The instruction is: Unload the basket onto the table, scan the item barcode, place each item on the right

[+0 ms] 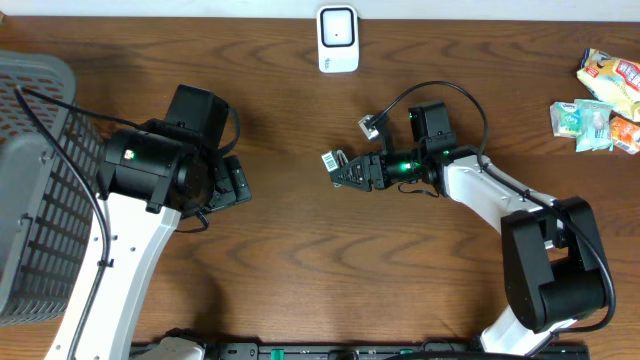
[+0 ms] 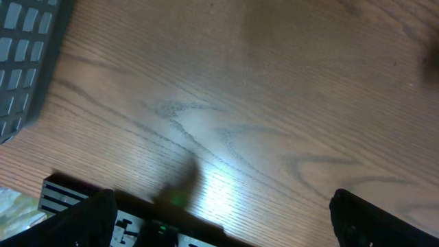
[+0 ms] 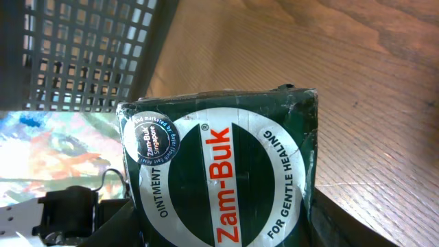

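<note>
The item is a dark green Zam-Buk ointment box [image 3: 219, 165] with a white ring and orange lettering. It fills the right wrist view, and my right gripper [image 3: 223, 230] is shut on its two sides. From overhead the box [image 1: 333, 162] hangs just above the table centre, with a white barcode label on top, at the tip of the right gripper [image 1: 348, 170]. The white scanner [image 1: 338, 38] stands at the table's far edge, apart from the box. Left of centre, my left gripper [image 1: 238, 186] is open with nothing in it; in its wrist view the left gripper [image 2: 226, 223] shows only bare wood between its fingers.
A grey mesh basket [image 1: 35, 190] takes up the left side of the table, with its basket wall [image 3: 89, 48] behind the box. Several snack packets [image 1: 600, 100] lie at the far right. A black rail [image 2: 68, 199] runs along the near edge.
</note>
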Available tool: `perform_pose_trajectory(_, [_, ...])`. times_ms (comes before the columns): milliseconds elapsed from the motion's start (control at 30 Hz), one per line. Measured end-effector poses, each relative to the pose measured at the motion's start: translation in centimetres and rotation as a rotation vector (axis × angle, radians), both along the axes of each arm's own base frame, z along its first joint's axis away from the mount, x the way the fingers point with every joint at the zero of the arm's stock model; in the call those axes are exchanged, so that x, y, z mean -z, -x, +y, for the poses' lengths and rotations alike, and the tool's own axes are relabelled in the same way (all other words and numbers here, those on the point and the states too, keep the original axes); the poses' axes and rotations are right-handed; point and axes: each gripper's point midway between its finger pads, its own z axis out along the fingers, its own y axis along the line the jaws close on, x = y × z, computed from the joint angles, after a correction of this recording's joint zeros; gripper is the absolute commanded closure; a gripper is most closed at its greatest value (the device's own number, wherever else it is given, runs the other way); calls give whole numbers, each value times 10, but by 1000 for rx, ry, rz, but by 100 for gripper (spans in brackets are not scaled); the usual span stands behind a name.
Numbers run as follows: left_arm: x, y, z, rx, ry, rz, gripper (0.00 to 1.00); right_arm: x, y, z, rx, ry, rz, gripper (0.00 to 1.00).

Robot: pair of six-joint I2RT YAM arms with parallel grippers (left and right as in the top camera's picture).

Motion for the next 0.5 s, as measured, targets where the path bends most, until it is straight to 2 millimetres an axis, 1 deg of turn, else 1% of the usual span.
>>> perform_pose_trajectory(233, [0,0,0,0,0,0,2,16,2,-8,35,84,39,54])
perform_pose_trajectory(500, [0,0,0,0,0,0,3,35,0,-22,94,205,61,54])
